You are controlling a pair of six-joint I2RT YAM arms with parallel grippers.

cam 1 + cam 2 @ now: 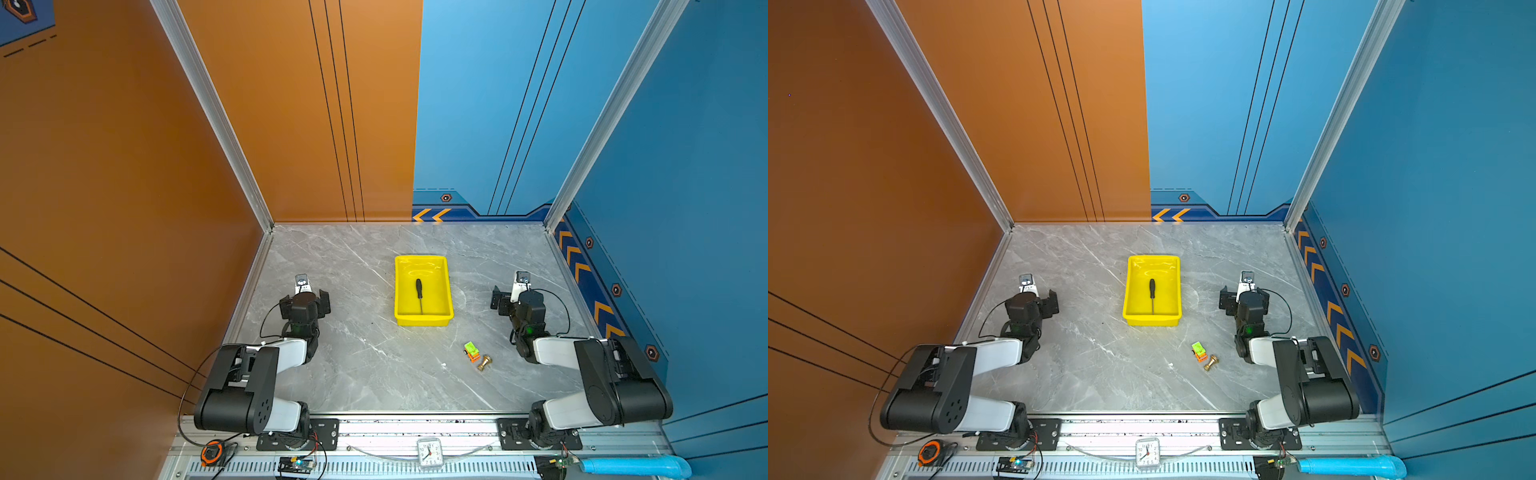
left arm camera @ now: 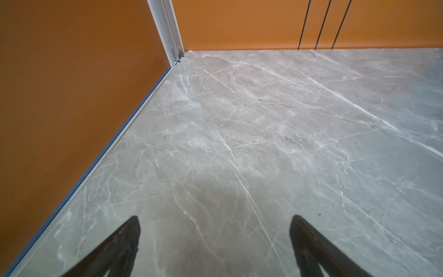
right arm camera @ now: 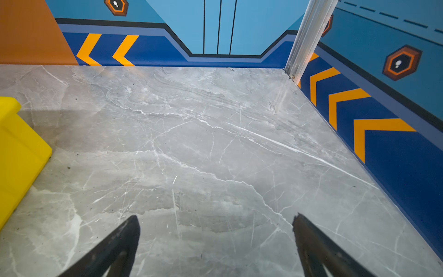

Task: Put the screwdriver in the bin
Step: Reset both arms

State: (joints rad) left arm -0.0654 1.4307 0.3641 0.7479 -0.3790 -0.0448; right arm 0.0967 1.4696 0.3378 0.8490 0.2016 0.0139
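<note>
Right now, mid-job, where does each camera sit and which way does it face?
Top views: high above the front rail, looking down toward the back; the left arm and right arm show, flanking the yellow bin holding the screwdriver.
Left wrist: on the left arm, facing the corner of the orange walls across the marble table; only the open left hand shows.
Right wrist: on the right arm, facing the blue chevron wall; only the open right hand shows.
Shared: the bin appears in the right wrist view and both top views.

Slim black-handled screwdriver with a thin silver shaft [image 1: 419, 294] lies flat inside the shallow bright yellow plastic bin [image 1: 444, 286], handle toward the back wall, mid-table.
</note>
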